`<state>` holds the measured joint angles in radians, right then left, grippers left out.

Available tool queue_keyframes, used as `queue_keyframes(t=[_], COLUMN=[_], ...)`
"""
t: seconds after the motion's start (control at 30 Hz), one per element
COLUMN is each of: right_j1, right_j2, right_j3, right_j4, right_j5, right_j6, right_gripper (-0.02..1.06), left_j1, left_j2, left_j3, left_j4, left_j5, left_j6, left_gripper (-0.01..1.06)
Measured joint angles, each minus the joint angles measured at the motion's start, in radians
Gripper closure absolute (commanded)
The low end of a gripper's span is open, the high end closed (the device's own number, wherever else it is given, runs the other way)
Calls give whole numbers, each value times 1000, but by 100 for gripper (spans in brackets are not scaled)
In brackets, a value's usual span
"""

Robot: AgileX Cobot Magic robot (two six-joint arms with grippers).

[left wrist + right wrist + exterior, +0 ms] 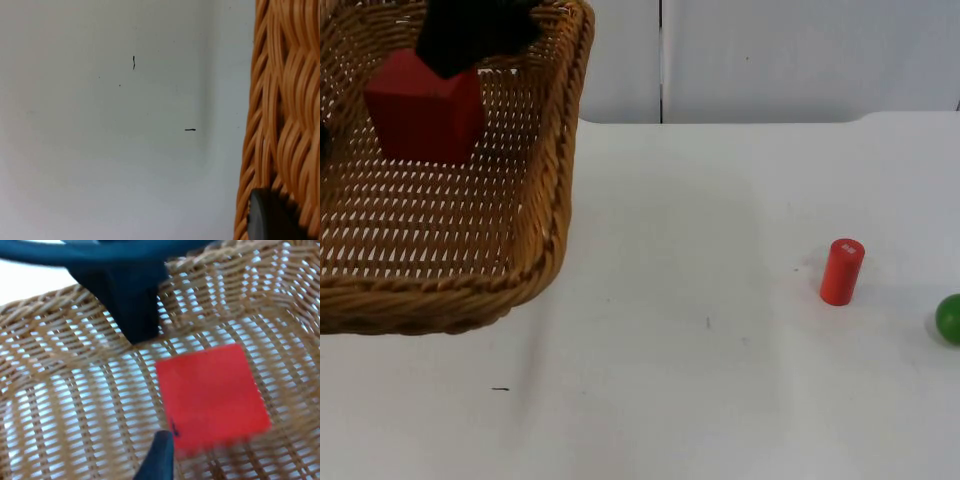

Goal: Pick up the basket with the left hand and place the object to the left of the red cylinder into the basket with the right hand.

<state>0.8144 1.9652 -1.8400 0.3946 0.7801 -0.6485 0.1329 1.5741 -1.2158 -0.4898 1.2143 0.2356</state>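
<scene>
your white desk (pixel 720 380) carries little now: the wicker basket (pixel 470 270) is at the far left, lifted and tilted, casting a shadow on the surface beneath. the left end effector (pixel 272 220) is clenched on the basket's woven rim, as the left wrist view shows a black fingertip pressed against the weave, so the pick-up half of the job looks done.

inside the basket you can see the red block (pixel 425 110), resting on the woven floor toward the far side. the right end effector (pixel 470 35) hangs just above it; in the right wrist view the block (pixel 212 392) lies flat on the weave between the black fingers (pixel 160 455), which look spread and off it, so i judge it released.

the red cylinder (pixel 841 271) stands upright well to the right, with nothing on the desk to its left but the basket. a green ball (pixel 949 318) sits just right of the cylinder at the edge.

what is left, as i read it, is only for you to draw the right arm out.
</scene>
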Motion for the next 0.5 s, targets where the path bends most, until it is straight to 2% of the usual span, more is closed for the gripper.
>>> queue_keyframes(t=[0.3, 0.43, 0.5], right_j1=[-43, -47, -47], right_j2=[-30, -81, -130], right_j3=[2, 58, 131], right_j4=[6, 10, 15], right_j5=[108, 77, 26], right_j6=[23, 25, 25], right_gripper=[26, 26, 26], left_j1=[0, 0, 0], left_j2=[0, 0, 0], left_j3=[0, 0, 0], left_j4=[11, 11, 11], left_j5=[0, 0, 0], left_j6=[6, 6, 6], left_gripper=[105, 105, 105])
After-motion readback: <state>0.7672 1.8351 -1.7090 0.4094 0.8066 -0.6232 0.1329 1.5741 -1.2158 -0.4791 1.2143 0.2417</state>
